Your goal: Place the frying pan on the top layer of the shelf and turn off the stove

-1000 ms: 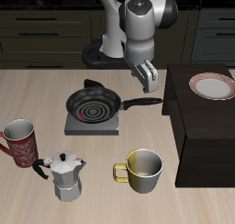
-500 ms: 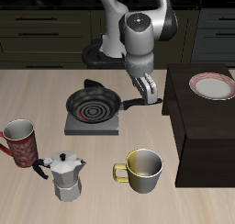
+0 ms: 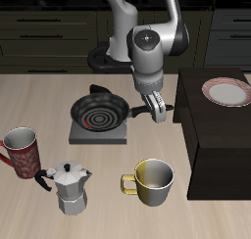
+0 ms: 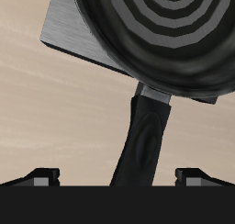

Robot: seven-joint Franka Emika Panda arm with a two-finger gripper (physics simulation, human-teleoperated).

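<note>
Nearest the table's front edge it's just clutter: a yellow-olive mug [image 3: 150, 181], a metal moka pot [image 3: 67, 187] and a red patterned mug [image 3: 22, 151]. None of that matters for the job.

Farther back is where it's happening. The frying pan [image 3: 99, 111] sits on the stove [image 3: 80, 135], red spiral coil showing inside the pan, so I'd guess the burner is on. The pan's handle [image 3: 147, 110] runs straight out sideways toward the shelf [image 3: 218, 145], roughly parallel to the table's front edge.

The tool [image 3: 158, 109] is down right at the outer part of that handle. From the wrist view the handle [image 4: 144, 140] runs straight away from the camera toward the pan bowl [image 4: 165, 35], passing between the two fingertips [image 4: 41, 174], which sit wide apart on either side with clear gaps. So the tool is spread wide, holding nothing, and it straddles the handle across its long axis. That's the key bit: closing should pinch the handle crosswise. Whether it's low enough yet, I can't really tell.

Grabbing this far from the bowl means the pan will probably want to droop once lifted.

The shelf's flat top has a pink-rimmed plate [image 3: 225, 91] toward the back, with bare space nearer the front. At the very back, the dark kitchen drawers.
</note>
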